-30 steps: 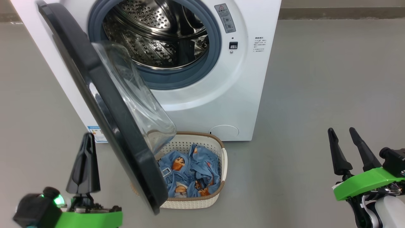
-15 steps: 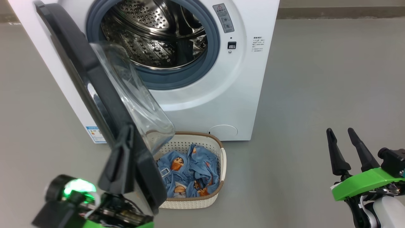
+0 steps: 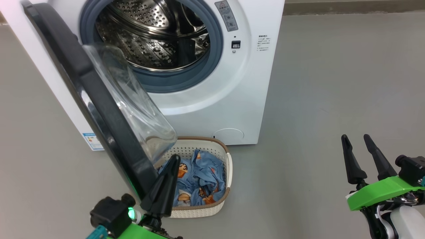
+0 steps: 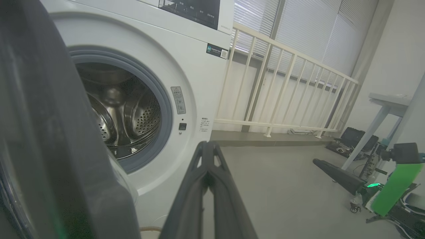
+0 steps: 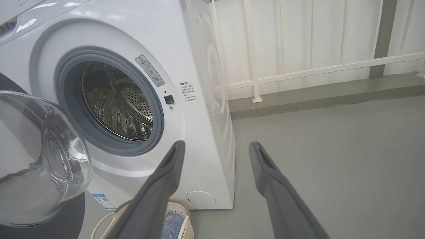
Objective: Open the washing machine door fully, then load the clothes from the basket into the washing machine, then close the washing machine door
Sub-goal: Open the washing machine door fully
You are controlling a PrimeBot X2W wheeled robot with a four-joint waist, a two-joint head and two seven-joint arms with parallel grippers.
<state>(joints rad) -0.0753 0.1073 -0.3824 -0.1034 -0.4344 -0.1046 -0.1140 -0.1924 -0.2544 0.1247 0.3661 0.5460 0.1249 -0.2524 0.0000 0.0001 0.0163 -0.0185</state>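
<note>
left gripper (image 3: 173, 160) has swung round the washing machine door (image 3: 99, 99) to its inner edge, fingers clenched, nothing held. prob set to push it wider. door's partway open, overhanging the basket (image 3: 212, 141) w/ the clothes (image 3: 199, 179). right gripper (image 3: 355, 137) spread wide, idle.

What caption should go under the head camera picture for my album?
Shut left hand beside the open washing machine door, clothes lying in the basket, right hand open.
</note>
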